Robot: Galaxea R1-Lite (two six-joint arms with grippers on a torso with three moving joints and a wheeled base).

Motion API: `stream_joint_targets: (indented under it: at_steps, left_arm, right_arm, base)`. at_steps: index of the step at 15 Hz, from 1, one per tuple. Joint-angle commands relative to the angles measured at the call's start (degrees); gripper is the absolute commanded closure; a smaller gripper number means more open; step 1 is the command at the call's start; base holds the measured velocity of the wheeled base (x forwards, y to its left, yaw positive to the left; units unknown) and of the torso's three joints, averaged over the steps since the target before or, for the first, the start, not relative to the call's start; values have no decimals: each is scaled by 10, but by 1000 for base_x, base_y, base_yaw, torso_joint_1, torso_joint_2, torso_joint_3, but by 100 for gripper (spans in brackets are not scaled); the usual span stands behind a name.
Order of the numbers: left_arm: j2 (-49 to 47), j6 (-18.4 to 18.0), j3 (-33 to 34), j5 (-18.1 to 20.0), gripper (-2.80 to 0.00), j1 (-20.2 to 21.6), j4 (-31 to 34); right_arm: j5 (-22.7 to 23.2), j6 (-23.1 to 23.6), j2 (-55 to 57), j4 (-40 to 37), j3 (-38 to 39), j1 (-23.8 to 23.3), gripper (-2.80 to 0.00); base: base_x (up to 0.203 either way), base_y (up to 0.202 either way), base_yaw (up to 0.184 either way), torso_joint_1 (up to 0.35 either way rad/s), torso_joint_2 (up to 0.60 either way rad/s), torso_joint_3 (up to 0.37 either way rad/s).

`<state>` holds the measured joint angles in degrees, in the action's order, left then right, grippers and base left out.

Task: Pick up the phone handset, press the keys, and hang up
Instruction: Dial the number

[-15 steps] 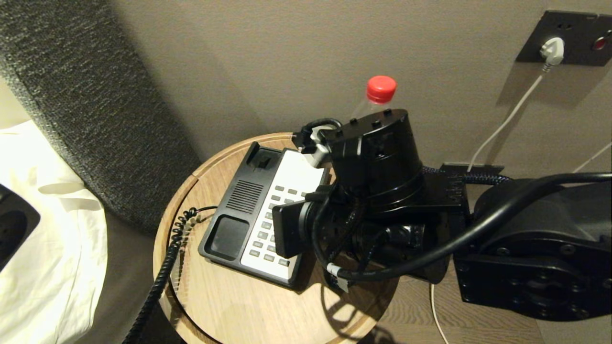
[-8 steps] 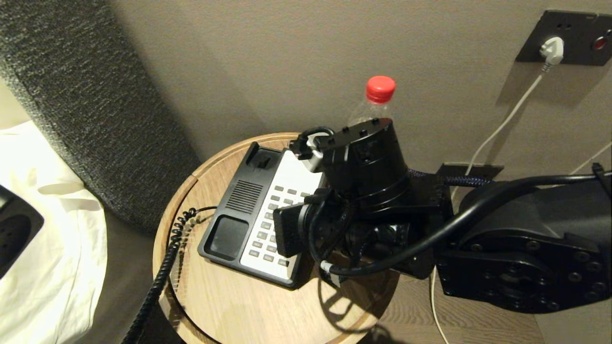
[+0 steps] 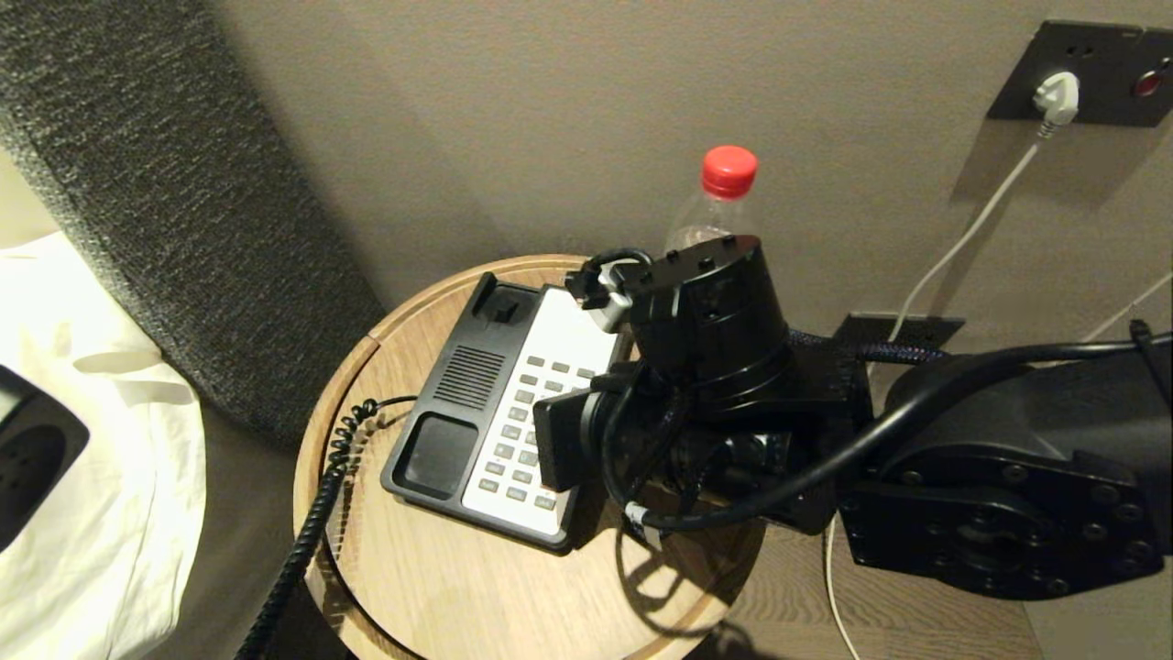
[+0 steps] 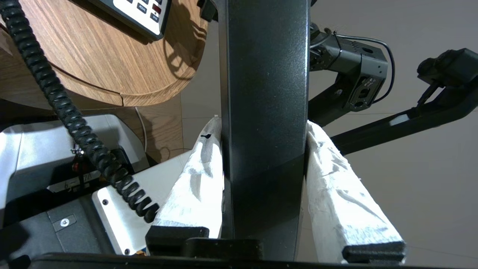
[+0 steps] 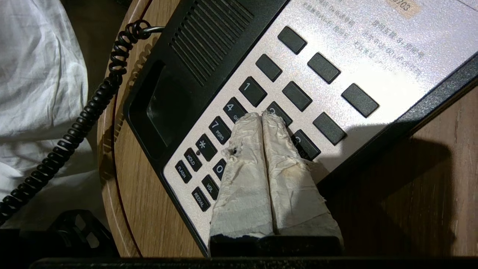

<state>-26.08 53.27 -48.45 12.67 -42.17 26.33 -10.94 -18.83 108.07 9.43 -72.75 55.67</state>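
The phone handset (image 4: 267, 93) is a long black bar clamped between the white-taped fingers of my left gripper (image 4: 263, 122), held off the table to the left. Its black coiled cord (image 3: 321, 486) runs down past the table edge. The phone base (image 3: 458, 403) lies on the round wooden table (image 3: 440, 587) with its cradle empty. My right gripper (image 5: 261, 116) is shut, its taped tips pressed together and resting on the keypad between the 4 key (image 5: 234, 109) and the 2 key (image 5: 280, 112). In the head view the right wrist (image 3: 715, 367) hides those fingers.
A clear bottle with a red cap (image 3: 729, 174) stands at the table's back, just behind my right wrist. White bedding (image 3: 92, 458) and a grey upholstered panel (image 3: 137, 183) are to the left. On the wall at right is a socket with a white plug (image 3: 1058, 96).
My right wrist has sunk a little towards the keypad. The left gripper, the handset and the phone base have stayed put.
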Motion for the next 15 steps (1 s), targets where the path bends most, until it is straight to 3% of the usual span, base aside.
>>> stream_joint_targets:
  at_steps: [1,15]
  left_arm:
    - [1,3,0,1,0,0,2]
    - [24,4,13,5,0,0,2]
  right_arm:
    - [-1,0,1,-2,8,0,0]
    - [-16,21,26,0,15,3,0]
  base:
    - [0,0,0,0,0,0]
    - [0,0,0,0,0,0]
